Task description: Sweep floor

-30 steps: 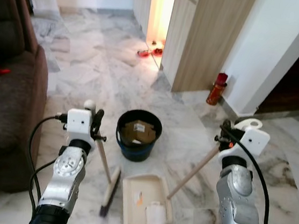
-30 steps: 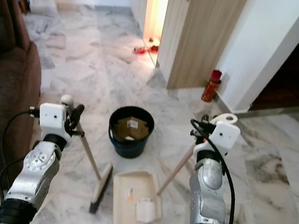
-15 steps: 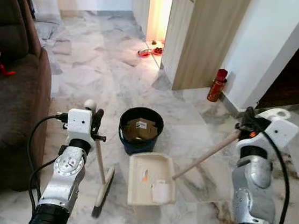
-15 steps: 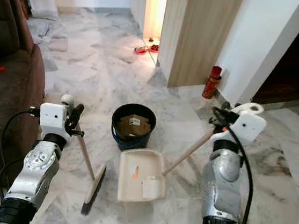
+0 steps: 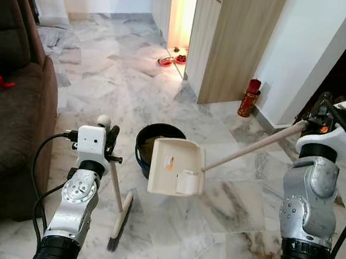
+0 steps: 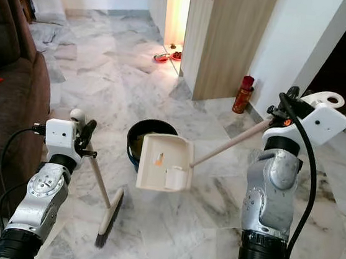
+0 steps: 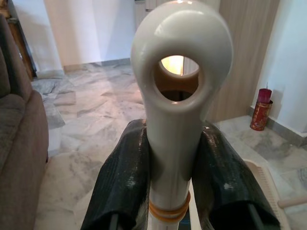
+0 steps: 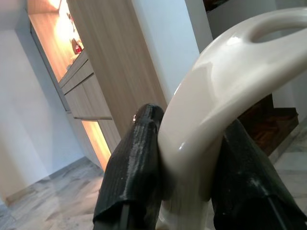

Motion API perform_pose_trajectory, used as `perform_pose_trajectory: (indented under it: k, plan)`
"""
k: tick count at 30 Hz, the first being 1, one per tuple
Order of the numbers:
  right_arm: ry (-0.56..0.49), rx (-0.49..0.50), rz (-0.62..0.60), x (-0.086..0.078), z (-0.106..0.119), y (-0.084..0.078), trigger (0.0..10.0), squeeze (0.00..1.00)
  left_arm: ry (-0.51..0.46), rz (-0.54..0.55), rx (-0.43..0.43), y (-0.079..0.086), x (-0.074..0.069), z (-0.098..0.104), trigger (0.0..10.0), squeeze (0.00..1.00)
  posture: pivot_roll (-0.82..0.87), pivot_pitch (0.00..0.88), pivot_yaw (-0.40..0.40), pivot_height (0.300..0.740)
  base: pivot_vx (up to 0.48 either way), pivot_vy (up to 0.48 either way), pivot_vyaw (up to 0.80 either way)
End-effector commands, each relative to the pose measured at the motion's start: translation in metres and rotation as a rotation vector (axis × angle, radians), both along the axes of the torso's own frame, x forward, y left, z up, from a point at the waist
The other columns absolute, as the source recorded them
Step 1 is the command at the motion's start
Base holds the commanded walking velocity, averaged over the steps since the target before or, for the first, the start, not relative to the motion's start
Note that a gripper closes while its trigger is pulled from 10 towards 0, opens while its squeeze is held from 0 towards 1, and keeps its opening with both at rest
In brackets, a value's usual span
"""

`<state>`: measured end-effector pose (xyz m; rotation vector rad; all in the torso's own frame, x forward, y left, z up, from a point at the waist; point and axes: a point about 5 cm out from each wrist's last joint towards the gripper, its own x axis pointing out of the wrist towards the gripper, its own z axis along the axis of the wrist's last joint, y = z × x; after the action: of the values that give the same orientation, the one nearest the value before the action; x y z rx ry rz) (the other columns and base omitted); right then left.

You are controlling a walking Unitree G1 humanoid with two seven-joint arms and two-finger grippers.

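Cream dustpan (image 5: 177, 166) hides most of the black bucket (image 5: 145, 144) behind.

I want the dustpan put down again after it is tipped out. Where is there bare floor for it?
Bare marble lies between the broom head and the right arm, below the raised dustpan, and more stretches beyond the bucket toward the wooden cabinet. It is crowded by the sofa, where the left gripper holds the broom.
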<state>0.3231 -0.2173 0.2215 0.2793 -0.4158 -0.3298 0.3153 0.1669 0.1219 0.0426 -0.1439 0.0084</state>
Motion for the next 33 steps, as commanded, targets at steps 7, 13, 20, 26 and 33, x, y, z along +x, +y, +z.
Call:
perform_pose_trajectory:
  k: [7, 13, 20, 26, 33]
  plan:
    - [-0.182, -0.026, 0.015, -0.006, 0.039, 0.008, 10.0, 0.0, -0.054, -0.003, 0.024, -0.001, 0.003, 0.013, 10.0, 0.0, -0.02, 0.0, -0.016, 0.74, 0.197, 0.0, 0.0]
    - [-0.211, -0.053, 0.035, -0.006, 0.046, 0.013, 10.0, 0.0, -0.056, 0.001, 0.027, -0.001, 0.002, 0.012, 10.0, 0.0, -0.02, 0.0, -0.014, 0.74, 0.284, 0.0, 0.0]
    - [-0.206, -0.057, 0.054, -0.005, 0.046, 0.017, 10.0, 0.0, -0.059, 0.011, 0.034, 0.001, 0.001, 0.012, 10.0, 0.0, -0.02, 0.0, -0.016, 0.74, 0.344, 0.0, 0.0]
    - [-0.2, -0.057, 0.063, -0.004, 0.044, 0.018, 10.0, 0.0, -0.062, 0.014, 0.035, 0.001, 0.002, 0.012, 10.0, 0.0, -0.02, 0.0, -0.016, 0.74, 0.376, 0.0, 0.0]
    - [-0.19, -0.072, 0.072, -0.003, 0.044, 0.02, 10.0, 0.0, -0.062, 0.018, 0.036, 0.001, 0.002, 0.012, 10.0, 0.0, -0.01, 0.0, -0.018, 0.74, 0.378, 0.0, 0.08]
